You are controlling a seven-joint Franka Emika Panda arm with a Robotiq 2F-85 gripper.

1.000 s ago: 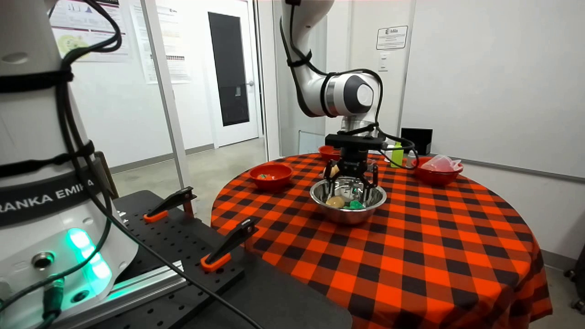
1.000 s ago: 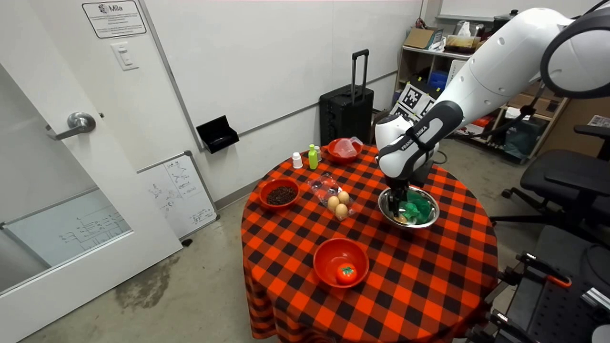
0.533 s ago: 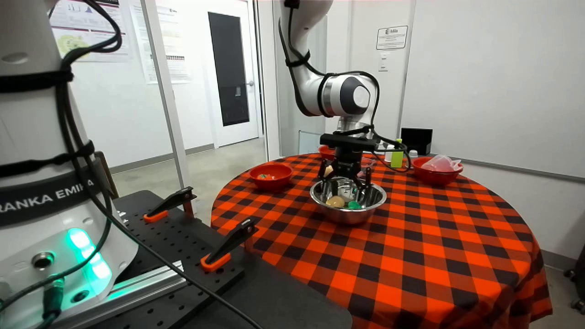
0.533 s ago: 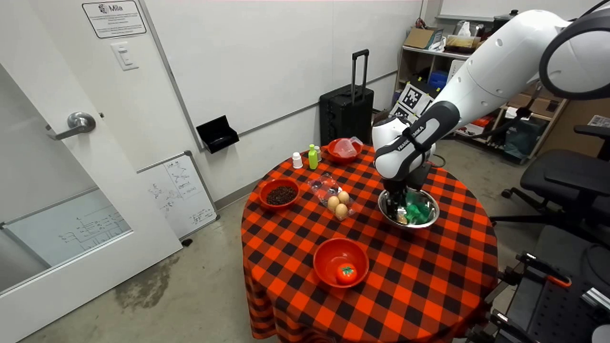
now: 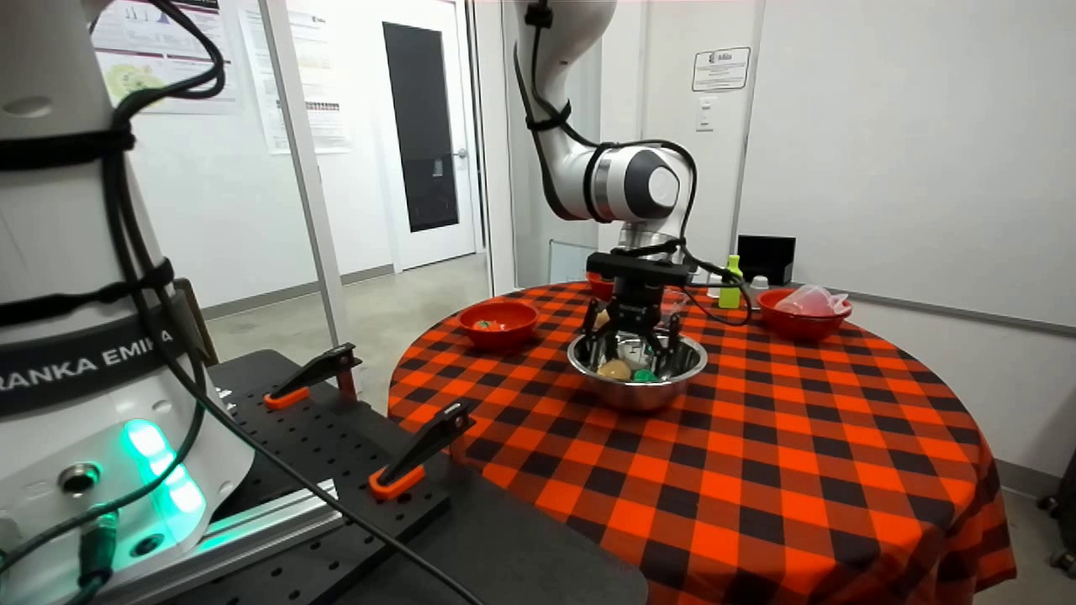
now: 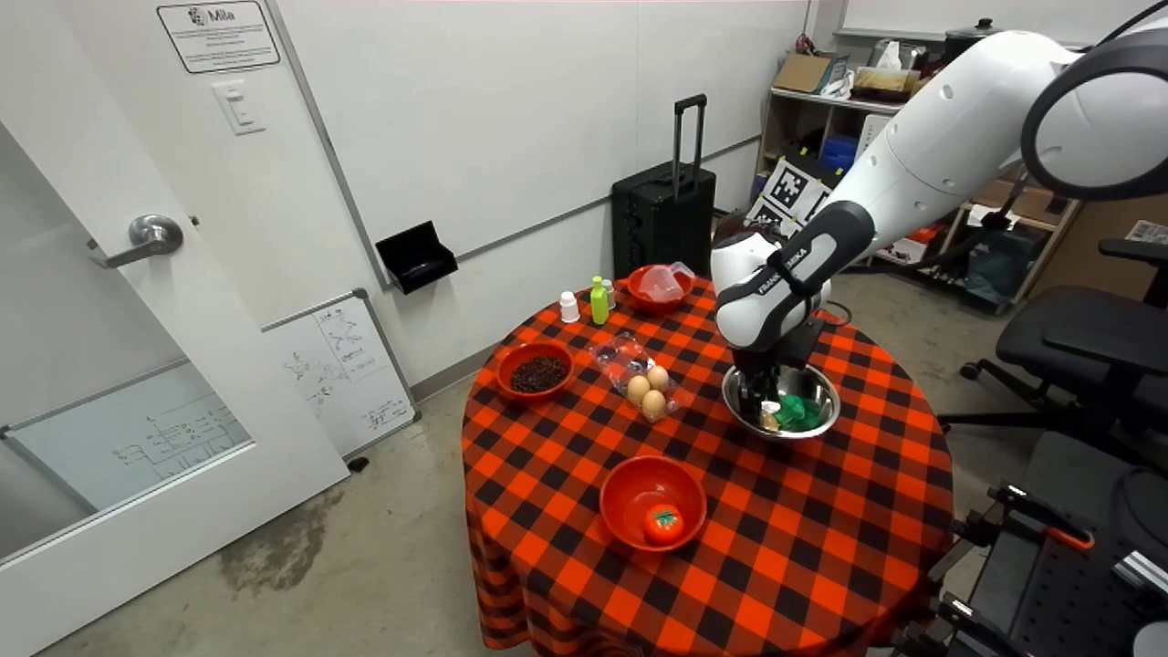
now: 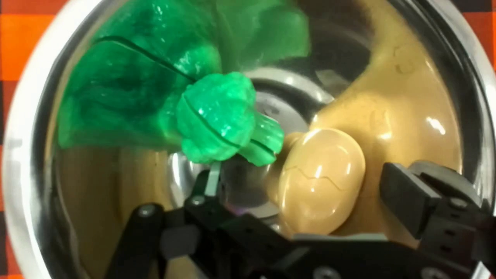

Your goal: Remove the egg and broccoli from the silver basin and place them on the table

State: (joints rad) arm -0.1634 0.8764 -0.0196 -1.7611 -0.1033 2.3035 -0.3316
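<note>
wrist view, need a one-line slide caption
Inside the silver basin: a crack-lined egg framed by the open gripper, with broccoli close by.

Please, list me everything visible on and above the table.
round draped table: one, red-black checks, underneath
round metal basin: one, silver, on table
glossy oval egg: one, tan, in basin
lumpy broccoli: one, green, in basin
round bowls: three, red, on table
round tomato: one, red, in one bowl
small pellets: many, dark, in another bowl
plastic vessel: one, translucent, in third bowl
oval eggs: three, tan, in clear plastic carton
slim bottle: one, yellow-green, on table
small containers: two, whitish, beside bottle
jointed arm: one, white, above basin
pincer: one, black, open, at basin
</note>
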